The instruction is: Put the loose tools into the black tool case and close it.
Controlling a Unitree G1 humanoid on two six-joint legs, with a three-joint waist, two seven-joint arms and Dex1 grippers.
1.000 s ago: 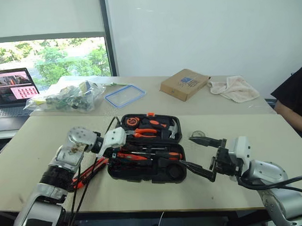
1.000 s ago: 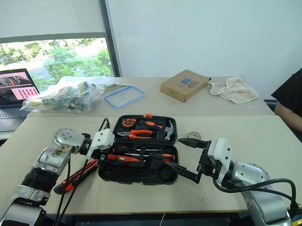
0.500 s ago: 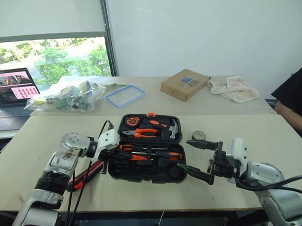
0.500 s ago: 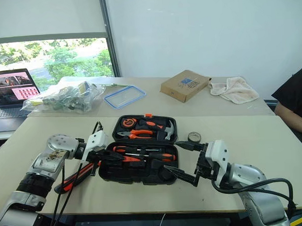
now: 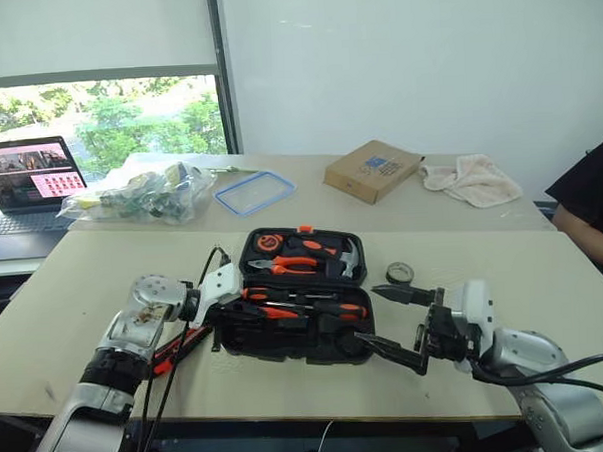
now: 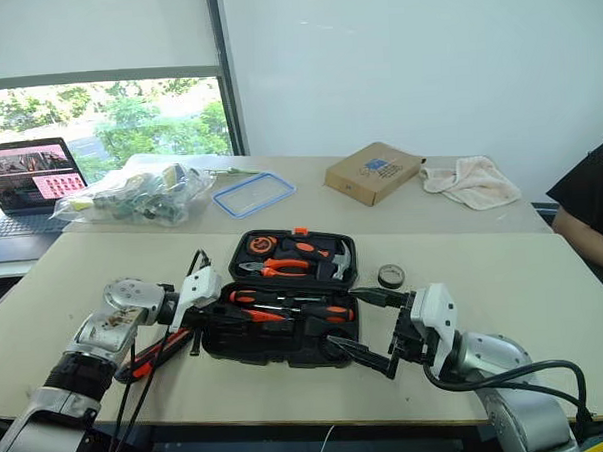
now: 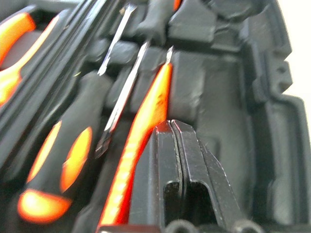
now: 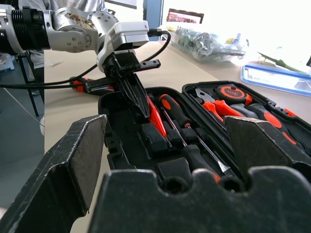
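left gripper [image 8: 138, 99]: jaws clenched on nothing, inside black tool case [image 5: 305, 341] | right gripper [image 5: 396, 324]: jaws wide apart | tape roll [image 5: 400, 273]: on table [image 5: 544, 275]

Over the last second the left tool [image 5: 228, 307] has sunk toward the near half of the flat black plastic tool case [image 5: 303, 304], and its two black fingers [image 7: 181, 165], apart before, are now pressed together beside an orange-handled screwdriver [image 7: 141, 145].

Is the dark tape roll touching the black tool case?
Apart. In the left eye view the tape roll sits on the table to the right of the tool case, with bare tabletop between them.
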